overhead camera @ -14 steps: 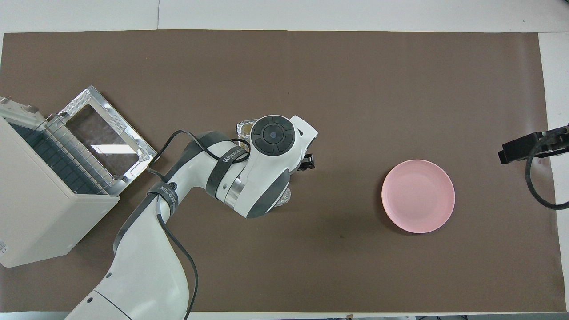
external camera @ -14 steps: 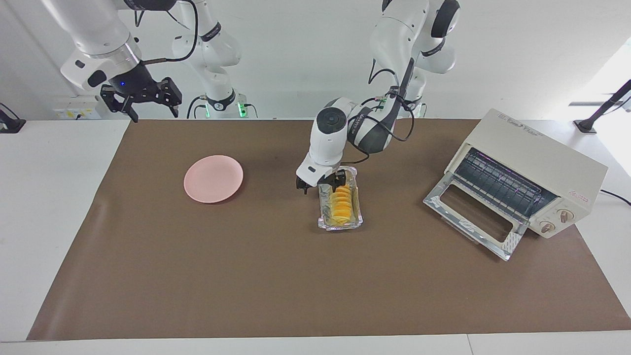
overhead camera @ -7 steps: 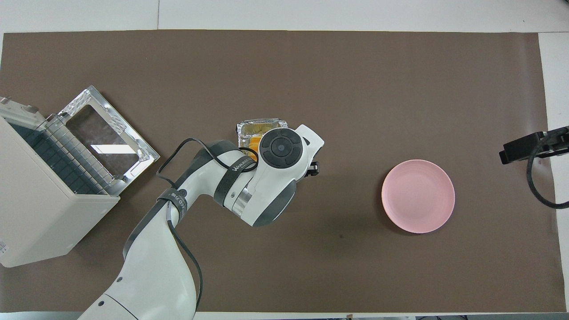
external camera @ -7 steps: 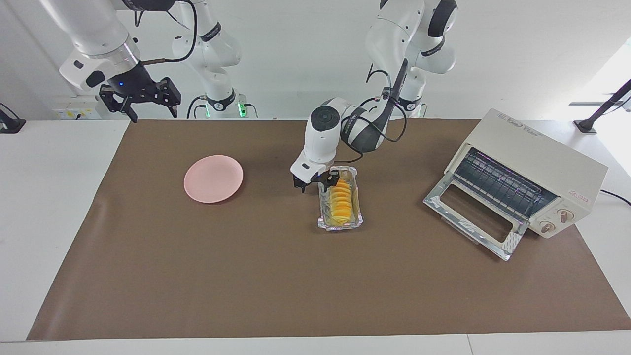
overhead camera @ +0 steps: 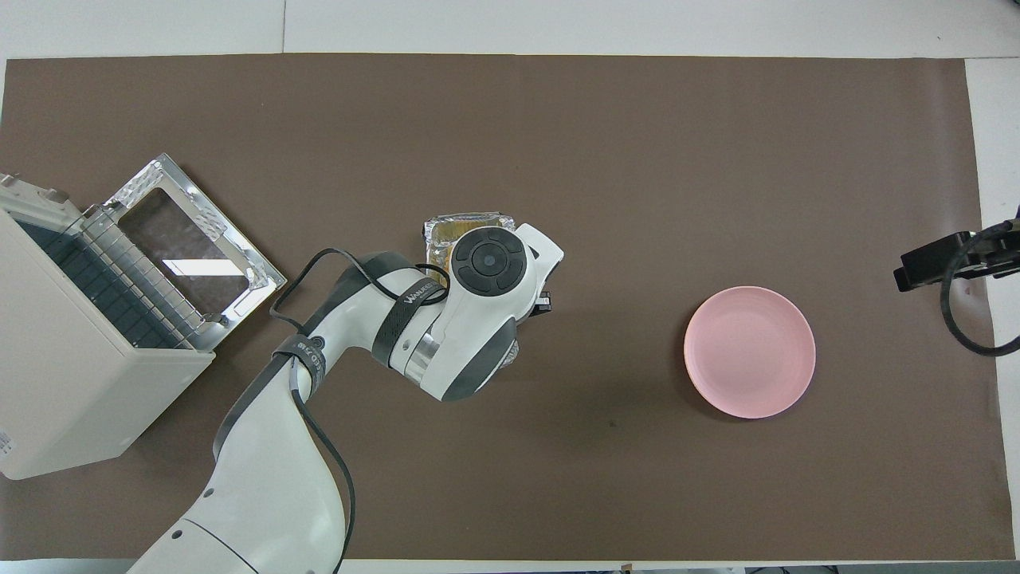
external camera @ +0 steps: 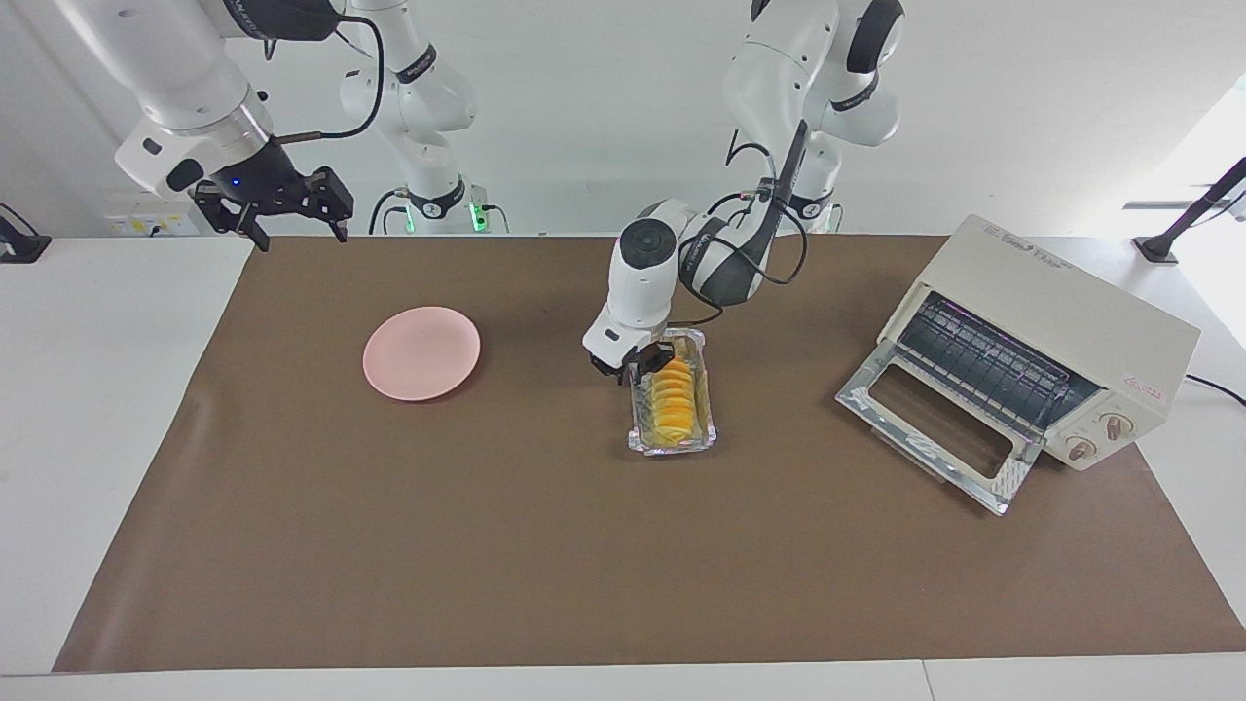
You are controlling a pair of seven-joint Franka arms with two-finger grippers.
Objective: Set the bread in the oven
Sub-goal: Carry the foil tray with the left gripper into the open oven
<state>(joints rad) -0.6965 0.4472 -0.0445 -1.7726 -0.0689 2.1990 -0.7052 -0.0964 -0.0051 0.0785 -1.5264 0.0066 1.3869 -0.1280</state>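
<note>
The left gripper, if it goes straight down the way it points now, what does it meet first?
Most likely the foil tray: the left gripper sits at its rim beside the bread; exact depth is unclear.

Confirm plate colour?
Pink, plain, no pattern: the plate shows best in the overhead view.

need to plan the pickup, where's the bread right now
In the facing view the bread lies in the foil tray at mid-table, between the pink plate and the open oven, with the left gripper at the tray's robot-side end.
</note>
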